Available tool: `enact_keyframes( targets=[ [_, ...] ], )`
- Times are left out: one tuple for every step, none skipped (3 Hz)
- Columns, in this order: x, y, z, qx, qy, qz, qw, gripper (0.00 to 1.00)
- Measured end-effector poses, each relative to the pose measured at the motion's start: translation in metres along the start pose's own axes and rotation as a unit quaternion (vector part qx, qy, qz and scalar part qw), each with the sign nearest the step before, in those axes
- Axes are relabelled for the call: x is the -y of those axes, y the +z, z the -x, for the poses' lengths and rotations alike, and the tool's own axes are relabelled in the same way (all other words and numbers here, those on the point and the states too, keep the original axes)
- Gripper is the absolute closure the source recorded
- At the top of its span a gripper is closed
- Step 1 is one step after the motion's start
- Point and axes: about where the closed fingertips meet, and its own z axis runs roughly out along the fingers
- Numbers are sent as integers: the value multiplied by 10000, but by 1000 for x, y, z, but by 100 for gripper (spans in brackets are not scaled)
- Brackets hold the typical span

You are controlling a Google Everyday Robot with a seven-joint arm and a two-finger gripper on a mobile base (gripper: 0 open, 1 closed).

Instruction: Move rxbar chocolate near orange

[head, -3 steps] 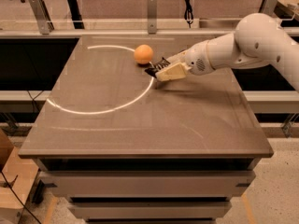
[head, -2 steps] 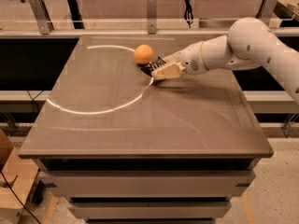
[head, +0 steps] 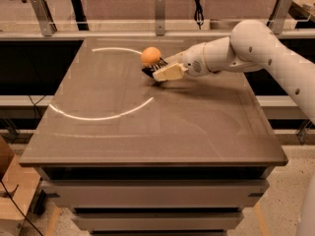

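The orange sits on the far middle of the brown table. My gripper reaches in from the right on the white arm and sits just in front and right of the orange, low over the table. It is opening around the rxbar chocolate, a dark flat wrapper whose end sticks out between the cream fingers, almost touching the orange. Most of the bar is hidden by the gripper.
A bright curved arc of light runs across the left half of the table. A rail with metal posts stands behind the far edge. A cardboard box sits on the floor at the left.
My gripper has moved a little left and farther back with the bar, closing in on the orange. The orange has not moved.
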Motion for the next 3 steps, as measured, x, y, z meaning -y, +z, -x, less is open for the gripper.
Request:
enact_keyframes(
  targets=[
    [1, 2, -3, -38, 30, -12, 10000, 36],
    [1, -1, -7, -78, 52, -67, 9999, 14],
    [0, 2, -6, -78, 50, -40, 9999, 0]
  ],
)
